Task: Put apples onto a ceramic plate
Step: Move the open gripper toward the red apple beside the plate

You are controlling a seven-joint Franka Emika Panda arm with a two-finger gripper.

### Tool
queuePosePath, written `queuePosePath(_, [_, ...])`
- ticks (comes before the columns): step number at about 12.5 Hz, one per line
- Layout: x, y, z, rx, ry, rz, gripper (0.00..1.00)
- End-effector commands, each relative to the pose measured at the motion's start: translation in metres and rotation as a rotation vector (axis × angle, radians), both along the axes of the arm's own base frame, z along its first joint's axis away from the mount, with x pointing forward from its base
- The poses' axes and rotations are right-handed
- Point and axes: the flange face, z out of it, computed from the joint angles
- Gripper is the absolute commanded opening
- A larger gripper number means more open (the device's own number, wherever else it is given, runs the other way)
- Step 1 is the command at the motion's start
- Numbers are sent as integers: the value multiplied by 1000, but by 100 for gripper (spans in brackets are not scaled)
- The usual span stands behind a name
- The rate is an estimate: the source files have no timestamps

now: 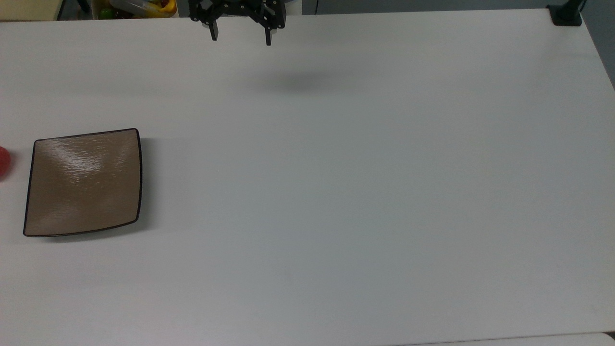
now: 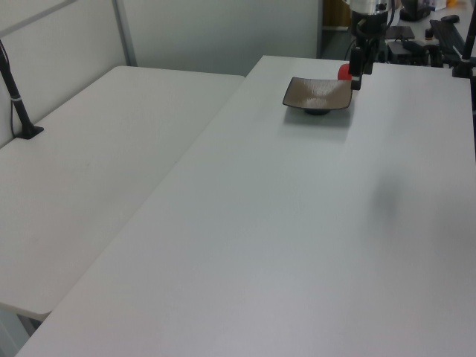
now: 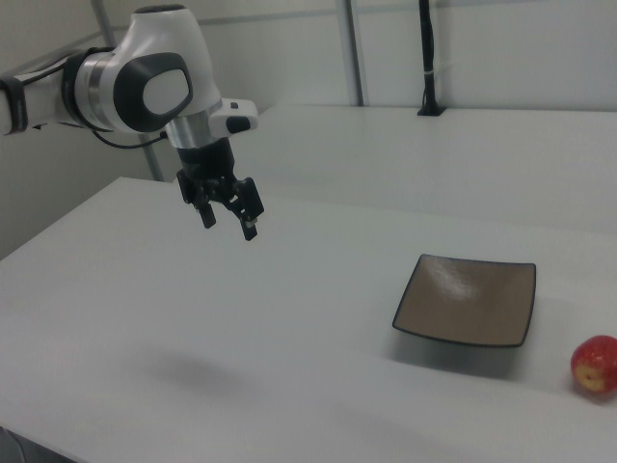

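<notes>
The small red apple point(image 3: 595, 365) lies on the white table just beyond the plate, at the right view's far right; in the top view the apple point(image 1: 2, 161) is cut by the left edge. The square tan-brown ceramic plate point(image 1: 84, 182) with a dark rim sits bare beside it, a small gap between them. My gripper point(image 1: 241, 37) hangs open and empty well above the table at the top view's upper middle, far from both. In the right view the gripper point(image 3: 228, 225) is left of the plate point(image 3: 468, 299). In the left view the gripper point(image 2: 357, 73) partly covers the apple point(image 2: 343, 71) behind the plate point(image 2: 318, 94).
A black clamp post point(image 1: 567, 14) stands at the table's top right corner in the top view. A bin of coloured items point(image 1: 139, 7) sits beyond the far edge. A second white table point(image 2: 89, 163) adjoins on the left view's left, with a black post point(image 2: 18, 104).
</notes>
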Motion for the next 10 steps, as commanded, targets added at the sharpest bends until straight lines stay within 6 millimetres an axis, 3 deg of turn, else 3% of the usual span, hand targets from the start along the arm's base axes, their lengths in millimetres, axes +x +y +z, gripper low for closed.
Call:
queuePosePath(1, [-7,-4,3,-29,44,12,100])
queuePosePath(7, [-4,-11,1,-30,34,11,100])
queuePosePath(9, [4,-31,8,-44,-19,-4,100])
queuePosePath(10, [8,-53,7,-59,-40,-16,100])
